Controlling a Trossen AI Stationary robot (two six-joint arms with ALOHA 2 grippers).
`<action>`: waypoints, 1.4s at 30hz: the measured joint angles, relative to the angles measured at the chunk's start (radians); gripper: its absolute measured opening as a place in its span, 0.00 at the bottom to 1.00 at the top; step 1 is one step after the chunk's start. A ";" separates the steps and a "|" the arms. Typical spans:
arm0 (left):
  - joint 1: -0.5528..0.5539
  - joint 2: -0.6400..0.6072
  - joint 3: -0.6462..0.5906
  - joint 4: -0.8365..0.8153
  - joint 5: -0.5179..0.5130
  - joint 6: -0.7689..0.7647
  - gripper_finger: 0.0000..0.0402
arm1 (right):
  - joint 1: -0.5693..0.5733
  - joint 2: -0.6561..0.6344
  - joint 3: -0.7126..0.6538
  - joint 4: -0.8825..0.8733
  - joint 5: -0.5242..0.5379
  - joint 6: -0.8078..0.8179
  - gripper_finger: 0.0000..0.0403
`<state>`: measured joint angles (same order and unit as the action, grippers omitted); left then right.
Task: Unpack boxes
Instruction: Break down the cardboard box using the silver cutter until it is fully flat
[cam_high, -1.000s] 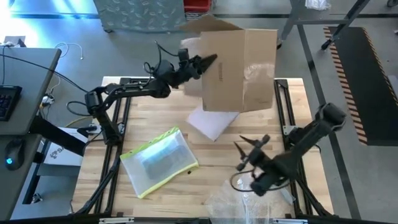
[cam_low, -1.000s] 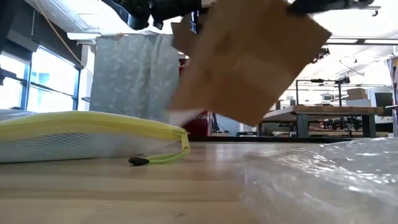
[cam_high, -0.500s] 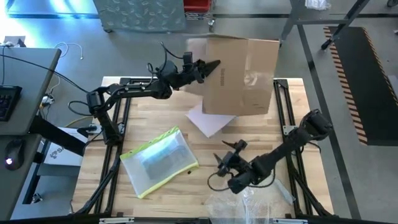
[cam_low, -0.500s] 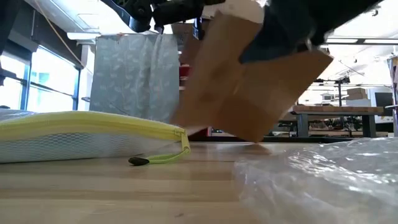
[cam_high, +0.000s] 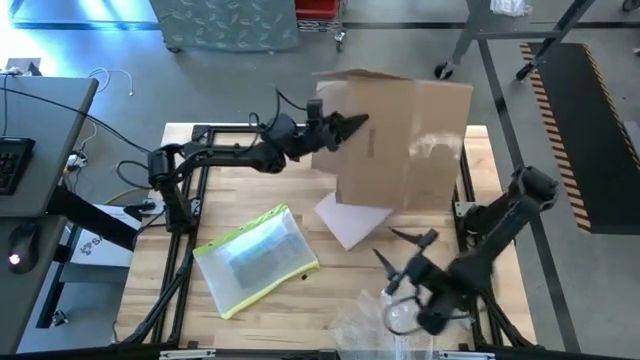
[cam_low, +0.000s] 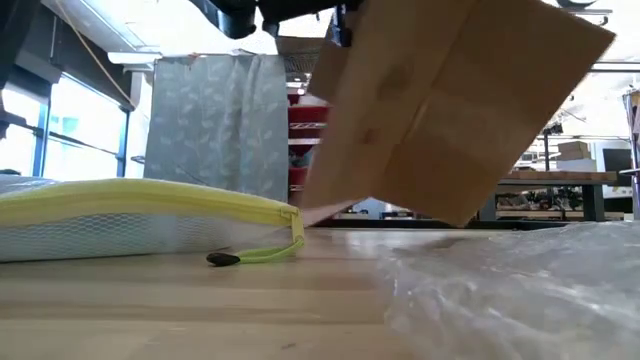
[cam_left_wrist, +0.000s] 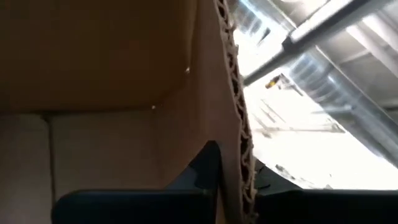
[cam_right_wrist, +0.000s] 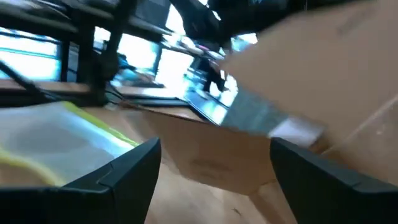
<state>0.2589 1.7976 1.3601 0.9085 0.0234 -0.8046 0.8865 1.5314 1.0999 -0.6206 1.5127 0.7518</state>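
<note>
The brown cardboard box (cam_high: 410, 140) is tilted above the far middle of the table, its open flaps toward the far edge; the low view shows the box (cam_low: 450, 110) with its lowest corner close to the tabletop. My left gripper (cam_high: 350, 128) is shut on the box's left wall. A white flat flap hangs from the box's near edge. My right gripper (cam_high: 402, 250) hovers open over the near right part of the table, pointing toward the box (cam_right_wrist: 298, 74), and touches nothing. My left gripper pinches the box's left wall at its cut corrugated edge (cam_left_wrist: 239, 124), with one finger (cam_left_wrist: 199, 168) inside the box and the other finger (cam_left_wrist: 273, 186) outside. It comes nearly level from the table's left. The box hangs tilted in the hold; whether its lowest corner (cam_low: 455, 222) touches the table, I cannot tell.
A flat clear sleeve with a yellow edge (cam_high: 258, 258) lies at the near left, and its zip pull (cam_low: 225, 259) rests on the wood. Crinkly clear plastic film (cam_high: 390, 325) covers the near right edge, just under my right arm. Bare wood shows between the sleeve and the film.
My left gripper has carried the box toward the table's right edge and a little nearer, still tilted. My right gripper swung left and low over the table's near middle, then came back right to about where it was, staying open.
</note>
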 joint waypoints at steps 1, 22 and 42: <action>-0.006 0.013 0.017 -0.010 0.007 0.001 0.00 | 0.028 -0.027 0.004 0.001 0.003 -0.027 0.70; -0.024 0.188 0.325 0.018 0.186 -0.156 0.00 | 0.208 -0.223 0.042 -0.170 0.055 0.069 0.65; 0.063 -0.366 -0.431 -0.204 -0.066 0.099 0.00 | 0.021 -0.180 0.041 -0.286 -0.116 0.278 0.65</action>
<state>0.3217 1.4317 0.9287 0.7048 -0.0423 -0.7055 0.9077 1.3518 1.1413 -0.9066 1.3965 1.0303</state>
